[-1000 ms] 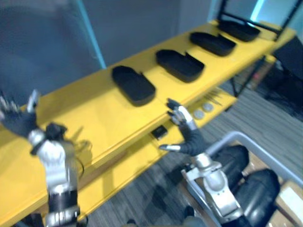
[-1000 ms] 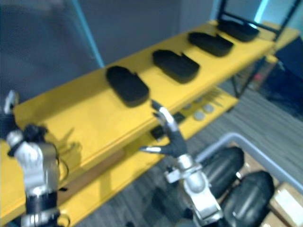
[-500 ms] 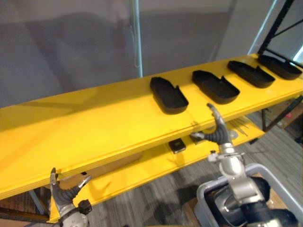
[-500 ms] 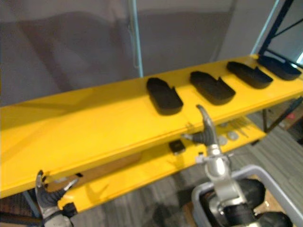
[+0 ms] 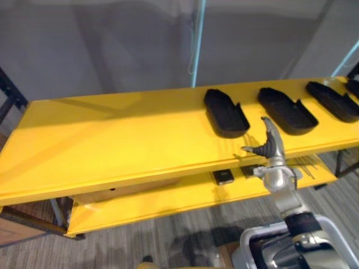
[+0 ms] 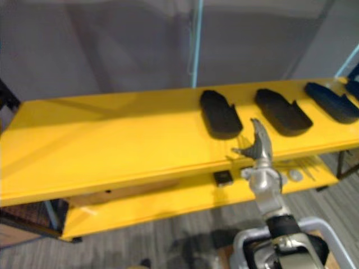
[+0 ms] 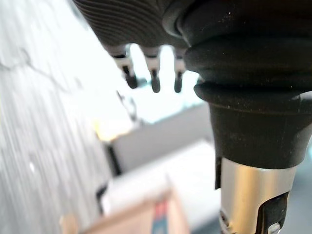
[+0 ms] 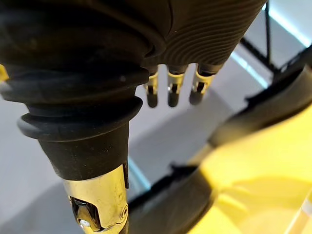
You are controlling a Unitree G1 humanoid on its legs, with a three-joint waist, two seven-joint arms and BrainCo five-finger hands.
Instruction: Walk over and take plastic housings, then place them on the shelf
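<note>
Here, black plastic housings [image 5: 226, 114] are seen lying in a row, apart from one another, along the right part of the top board of a yellow shelf [image 5: 112, 140]. In front of the board's near edge, near the gap between the two leftmost housings, the right hand [image 5: 270, 144] is raised with fingers straight and thumb spread to the left; nothing is held in it. The left hand [image 7: 146, 29] is seen in its wrist view with fingers extended, nothing held. On the lower board [image 5: 168, 202] a small black block [image 5: 224, 177] is seen, left of the right hand. A grey bin [image 5: 247, 244] stands at the near right.
</note>
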